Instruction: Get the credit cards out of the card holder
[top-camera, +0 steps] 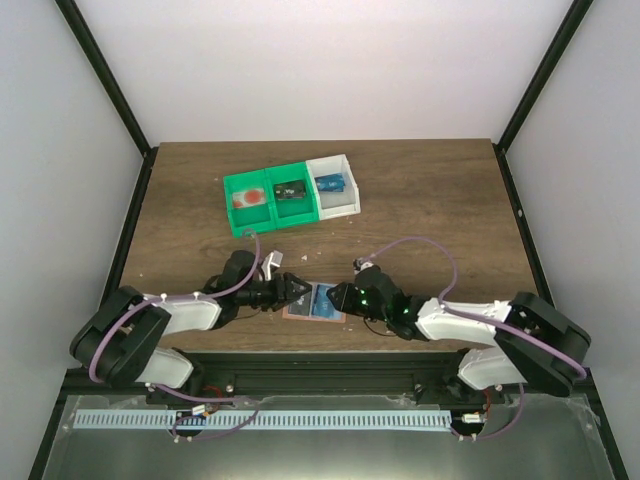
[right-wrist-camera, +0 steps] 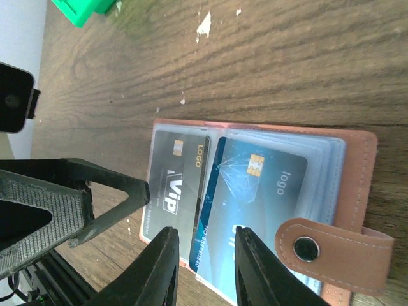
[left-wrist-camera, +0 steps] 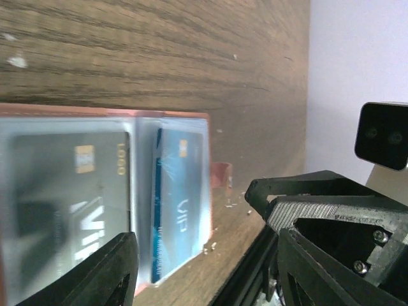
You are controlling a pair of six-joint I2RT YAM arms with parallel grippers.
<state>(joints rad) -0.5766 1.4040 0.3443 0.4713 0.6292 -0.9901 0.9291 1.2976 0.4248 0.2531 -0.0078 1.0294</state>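
Note:
The salmon-pink card holder [top-camera: 315, 306] lies open on the table between both grippers, pale blue sleeves up. In the right wrist view the holder [right-wrist-camera: 357, 172] shows a dark card [right-wrist-camera: 175, 182] in its left sleeve and a blue card [right-wrist-camera: 268, 185] in its right sleeve, with the blue card's near edge bare. My right gripper [right-wrist-camera: 204, 271] is open, its jaws a little apart above that bare edge. My left gripper [left-wrist-camera: 204, 268] is part open at the holder's near edge, with the dark card [left-wrist-camera: 70, 197] and blue card [left-wrist-camera: 178, 197] ahead of it. In the top view the left gripper [top-camera: 299, 290] and right gripper [top-camera: 338, 297] flank the holder.
A green two-part bin [top-camera: 265, 200] and a joined white bin [top-camera: 333, 185] stand at the back of the table, each holding small items. The holder's snap tab [right-wrist-camera: 319, 245] sticks out on its right side. The table's near edge lies just behind both grippers.

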